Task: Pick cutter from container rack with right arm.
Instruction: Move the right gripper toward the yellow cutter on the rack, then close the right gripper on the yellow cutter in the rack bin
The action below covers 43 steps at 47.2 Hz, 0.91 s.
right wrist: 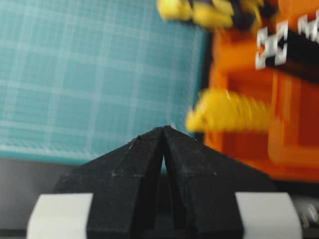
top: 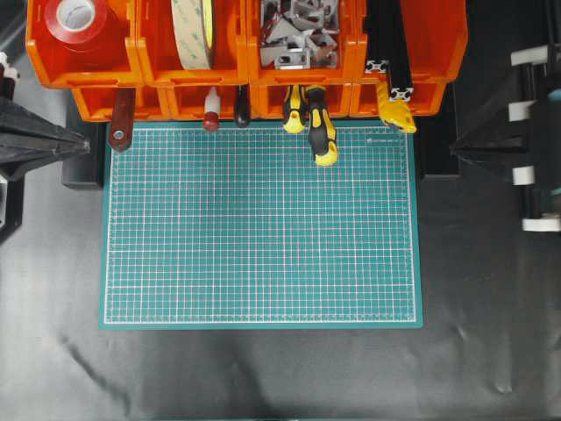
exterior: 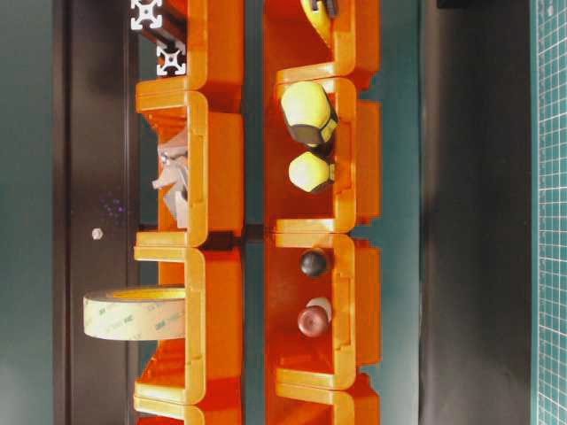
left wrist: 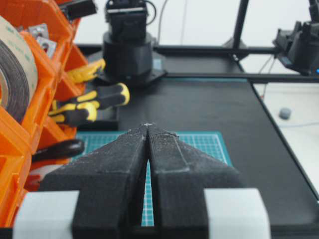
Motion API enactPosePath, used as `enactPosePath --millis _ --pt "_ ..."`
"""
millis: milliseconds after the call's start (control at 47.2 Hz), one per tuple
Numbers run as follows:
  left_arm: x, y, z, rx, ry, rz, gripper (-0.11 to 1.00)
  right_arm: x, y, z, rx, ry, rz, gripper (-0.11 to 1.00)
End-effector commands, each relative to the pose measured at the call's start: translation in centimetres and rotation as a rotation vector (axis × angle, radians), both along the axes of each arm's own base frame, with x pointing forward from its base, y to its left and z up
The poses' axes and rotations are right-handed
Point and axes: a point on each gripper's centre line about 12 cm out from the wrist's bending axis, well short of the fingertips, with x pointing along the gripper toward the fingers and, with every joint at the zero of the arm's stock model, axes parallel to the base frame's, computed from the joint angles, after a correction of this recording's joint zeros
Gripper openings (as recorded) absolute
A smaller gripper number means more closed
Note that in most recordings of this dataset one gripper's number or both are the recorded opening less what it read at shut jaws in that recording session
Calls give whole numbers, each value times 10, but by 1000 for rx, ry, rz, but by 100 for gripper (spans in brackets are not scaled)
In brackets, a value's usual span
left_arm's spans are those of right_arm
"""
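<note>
The yellow cutter [top: 396,112] sticks out of the rightmost lower bin of the orange container rack [top: 158,74], its end over the mat's top right corner. In the right wrist view the cutter [right wrist: 229,112] is a blurred yellow shape just ahead and right of my right gripper [right wrist: 163,128], which is shut and empty. Overhead, the right gripper [top: 454,147] points left from the right edge, a little right of and below the cutter. My left gripper [left wrist: 148,124] is shut with nothing in it and sits at the left edge [top: 88,144].
A green cutting mat [top: 260,228] lies in front of the rack. Two yellow-and-black screwdrivers [top: 316,123] hang from a middle lower bin. A dark-handled tool [top: 120,123] and other handles [top: 211,114] poke out further left. Upper bins hold tape rolls [top: 77,17] and metal brackets [top: 302,31].
</note>
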Motion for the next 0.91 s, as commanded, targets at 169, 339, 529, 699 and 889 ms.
enactPosePath --millis 169,339,529,699,889 --pt "0 -1 12 -1 -20 -4 0 -3 12 -1 -302 -52 -150 2" --pt "1 -1 11 -1 -15 -4 0 -10 22 -18 -344 -71 -170 2" --pt "1 -1 11 -1 -15 -4 0 -9 23 -40 -355 -55 -154 2" --pt "0 -1 11 -1 -17 -6 0 -4 19 -57 -358 -45 -130 5" --pt "-1 0 9 0 8 0 0 4 13 -63 -323 -63 -121 47"
